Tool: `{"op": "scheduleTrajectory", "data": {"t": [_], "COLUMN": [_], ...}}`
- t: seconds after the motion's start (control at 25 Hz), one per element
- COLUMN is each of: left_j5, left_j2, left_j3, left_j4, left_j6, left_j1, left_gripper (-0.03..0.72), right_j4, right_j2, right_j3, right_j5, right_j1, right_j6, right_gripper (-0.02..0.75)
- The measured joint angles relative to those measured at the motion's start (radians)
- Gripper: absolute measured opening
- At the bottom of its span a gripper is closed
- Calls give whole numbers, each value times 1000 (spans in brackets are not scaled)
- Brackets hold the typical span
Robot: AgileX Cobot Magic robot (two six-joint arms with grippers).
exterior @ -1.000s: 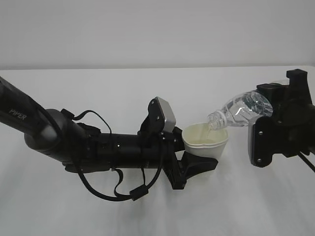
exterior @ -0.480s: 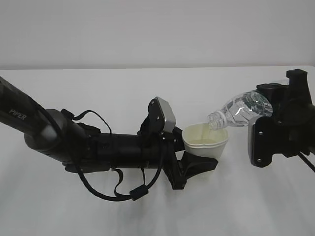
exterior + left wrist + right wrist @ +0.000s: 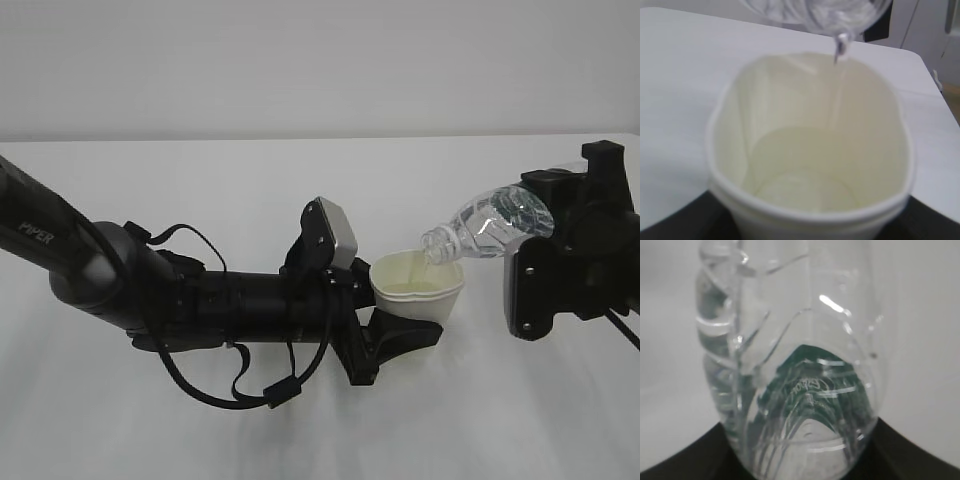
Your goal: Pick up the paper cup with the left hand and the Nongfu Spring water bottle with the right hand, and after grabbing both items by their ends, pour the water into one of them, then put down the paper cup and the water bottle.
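**Cream, Clear and Black on White**

Cream-white paper cup (image 3: 416, 287), pale yellow inside, with a white rolled rim. Clear ribbed Nongfu Spring water bottle (image 3: 487, 223), dark green label band bearing white marks. Colourless water (image 3: 839, 90) in a thin glassy stream. Black left hand (image 3: 398, 338) with white "PIPER" lettering, black looped cables and a silver-grey block (image 3: 336, 232). Black right hand (image 3: 560, 250) with a silver-grey plate. Plain white surface (image 3: 300, 180); pale grey wall (image 3: 320, 60).

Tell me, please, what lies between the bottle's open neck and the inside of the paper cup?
A thin stream of water falls from the bottle into the paper cup, clearest in the left wrist view.
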Motion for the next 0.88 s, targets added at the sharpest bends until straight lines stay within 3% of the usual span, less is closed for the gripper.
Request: {"op": "scheduleTrajectory", "data": {"t": [0.88], "left_j5": [0], "left_j2": [0], "left_j3": [0], "left_j4": [5], "left_j6": [0], "left_j1": [0], "left_gripper": [434], "right_j4": [-6], "right_j2": [0], "right_j3": [0], "right_j5": [0], "right_j1": [0], "right_j6": [-7], "right_gripper": [392]}}
